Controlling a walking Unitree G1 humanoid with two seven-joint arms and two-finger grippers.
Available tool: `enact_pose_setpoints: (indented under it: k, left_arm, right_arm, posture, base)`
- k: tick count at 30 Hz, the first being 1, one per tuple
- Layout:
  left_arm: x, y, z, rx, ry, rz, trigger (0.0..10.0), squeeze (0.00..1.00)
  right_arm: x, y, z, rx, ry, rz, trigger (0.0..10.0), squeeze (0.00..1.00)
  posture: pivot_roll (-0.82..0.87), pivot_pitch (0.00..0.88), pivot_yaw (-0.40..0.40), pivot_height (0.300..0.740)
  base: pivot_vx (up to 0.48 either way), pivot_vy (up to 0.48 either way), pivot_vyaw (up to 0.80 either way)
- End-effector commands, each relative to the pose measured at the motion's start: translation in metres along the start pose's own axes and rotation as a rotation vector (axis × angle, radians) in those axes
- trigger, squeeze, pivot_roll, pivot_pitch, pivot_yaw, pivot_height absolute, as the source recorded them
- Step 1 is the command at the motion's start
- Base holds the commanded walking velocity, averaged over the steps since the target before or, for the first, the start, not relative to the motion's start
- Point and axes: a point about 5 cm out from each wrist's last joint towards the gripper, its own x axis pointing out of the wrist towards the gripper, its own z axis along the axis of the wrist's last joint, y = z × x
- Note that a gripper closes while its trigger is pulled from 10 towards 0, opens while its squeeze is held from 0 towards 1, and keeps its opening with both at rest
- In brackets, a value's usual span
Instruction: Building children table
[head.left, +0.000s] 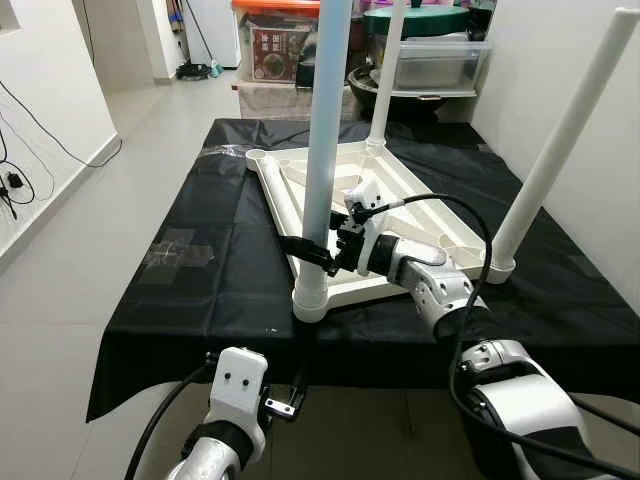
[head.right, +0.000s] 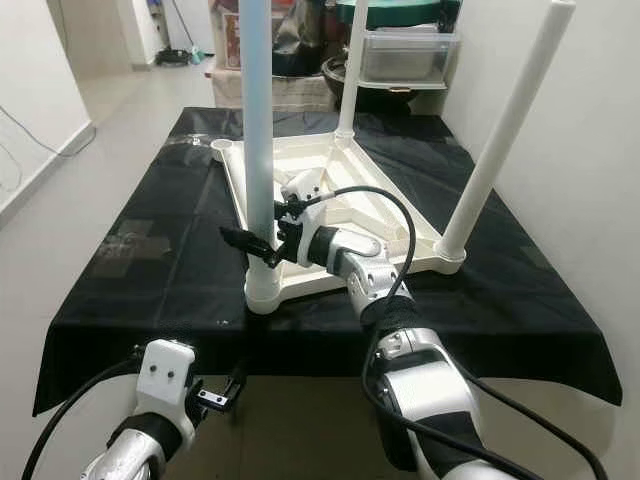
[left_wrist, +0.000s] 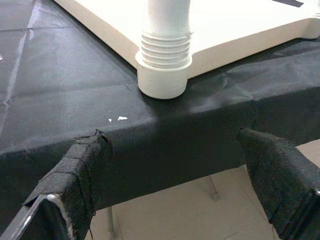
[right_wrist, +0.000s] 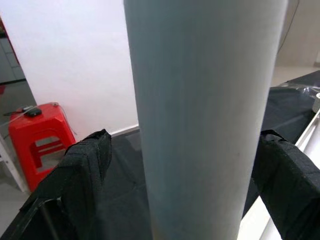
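A white children's table top (head.left: 405, 185) lies upside down on a black-covered table (head.left: 190, 290). Three white legs stand in its corner sockets: the near leg (head.left: 325, 140), a far leg (head.left: 385, 75) and a right leg (head.left: 560, 140). The far-left socket (head.left: 256, 155) holds nothing. My right gripper (head.left: 318, 250) is open and straddles the near leg partway up, well above its socket (left_wrist: 165, 65); in the right wrist view the leg (right_wrist: 205, 115) stands between the two black fingers (right_wrist: 82, 165). My left gripper (left_wrist: 175, 150) is open, low in front of the table's near edge.
Storage boxes and a shelf (head.left: 430, 60) stand behind the table. A white wall (head.left: 560, 60) runs close along the right side. Open floor (head.left: 90, 230) lies to the left, and a red stool (right_wrist: 42, 142) stands by a wall.
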Motion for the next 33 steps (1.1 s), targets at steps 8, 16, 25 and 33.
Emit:
enact_pose_setpoints:
  k: [8,16,25,33]
  left_arm:
    - [-0.001,-0.002,0.000,0.009,0.002,-0.010,10.0,0.00]
    - [-0.001,-0.004,0.000,0.008,0.002,-0.011,10.0,0.00]
    - [-0.001,-0.005,0.001,0.007,0.001,-0.012,10.0,0.00]
    - [-0.001,-0.005,0.001,0.007,-0.001,-0.009,10.0,0.00]
  right_arm:
    - [0.007,0.000,0.006,-0.008,-0.023,-0.009,10.0,0.00]
    - [0.011,0.001,0.008,-0.002,-0.034,-0.017,10.0,0.00]
    - [0.014,0.002,0.007,0.004,-0.036,-0.019,0.0,0.00]
    - [0.015,0.005,0.002,0.004,-0.025,-0.010,0.0,0.00]
  posture:
    - [0.09,0.035,-0.082,0.740]
    - [0.09,0.042,-0.087,0.740]
    - [0.09,0.045,-0.092,0.740]
    - [0.09,0.047,-0.095,0.740]
  base:
    - [0.000,0.000,0.00]
    - [0.000,0.000,0.00]
    - [0.000,0.000,0.00]
    - [0.000,0.000,0.00]
